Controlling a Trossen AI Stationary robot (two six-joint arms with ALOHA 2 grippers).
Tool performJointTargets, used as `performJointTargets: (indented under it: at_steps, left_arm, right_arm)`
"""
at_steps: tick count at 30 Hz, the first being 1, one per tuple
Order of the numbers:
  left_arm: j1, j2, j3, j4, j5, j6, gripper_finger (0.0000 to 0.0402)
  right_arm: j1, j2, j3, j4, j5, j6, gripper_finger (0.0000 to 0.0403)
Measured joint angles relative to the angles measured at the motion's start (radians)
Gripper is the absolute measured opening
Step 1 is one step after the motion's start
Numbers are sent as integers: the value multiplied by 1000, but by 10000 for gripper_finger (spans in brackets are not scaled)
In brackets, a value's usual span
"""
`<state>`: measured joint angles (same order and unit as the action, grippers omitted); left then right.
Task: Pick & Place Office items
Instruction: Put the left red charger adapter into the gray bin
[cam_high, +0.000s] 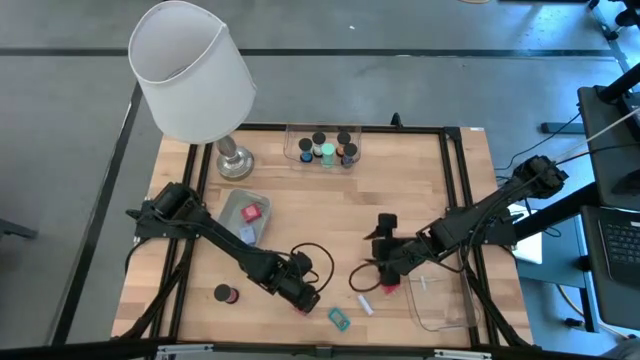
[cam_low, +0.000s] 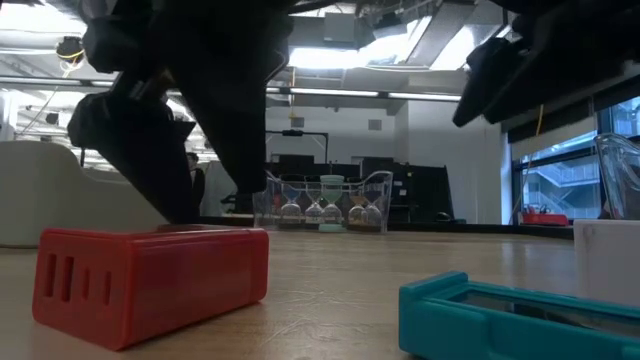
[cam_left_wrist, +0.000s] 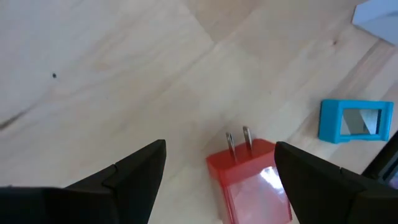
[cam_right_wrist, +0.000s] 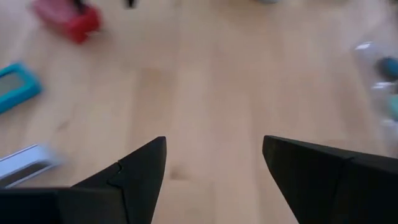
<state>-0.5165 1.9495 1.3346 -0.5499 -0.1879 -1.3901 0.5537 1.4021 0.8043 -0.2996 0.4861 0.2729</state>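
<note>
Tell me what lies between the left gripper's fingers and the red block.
Nothing. In the left wrist view the left gripper stands open with only bare wood of the table either side of the red block, which sits in the gap untouched.

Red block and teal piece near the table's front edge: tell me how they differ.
The red block is solid, with two thin metal prongs at one end; the teal piece is a flat frame around a pale shiny panel. The red block lies between the fingers of the open left pincer; the teal piece lies off to the side, outside them. Both rest flat on the wooden table.
</note>
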Motion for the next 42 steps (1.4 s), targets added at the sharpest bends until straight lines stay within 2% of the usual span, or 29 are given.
performJointTargets:
  at_steps: [5,9,22,26,32,35,42]
  left_arm:
    - [-12,0,0,0,-37,-10,297]
    - [-23,0,0,0,-37,-49,297]
    - [-39,9,23,44,-144,-89,297]
    - [-39,65,106,-39,-125,-94,297]
    - [-38,174,318,-294,-101,-85,297]
    - [-38,228,420,-401,-50,-92,297]
    - [-38,320,536,-463,38,-93,297]
  right_arm:
    - [0,0,0,0,-142,0,272]
    - [0,0,0,0,-210,0,272]
    - [0,0,0,1,-241,-1,272]
    - [0,0,0,1,-241,3,272]
    - [0,0,0,14,-243,3,272]
    - [0,0,-1,15,-243,3,272]
    - [0,0,-1,18,-243,4,272]
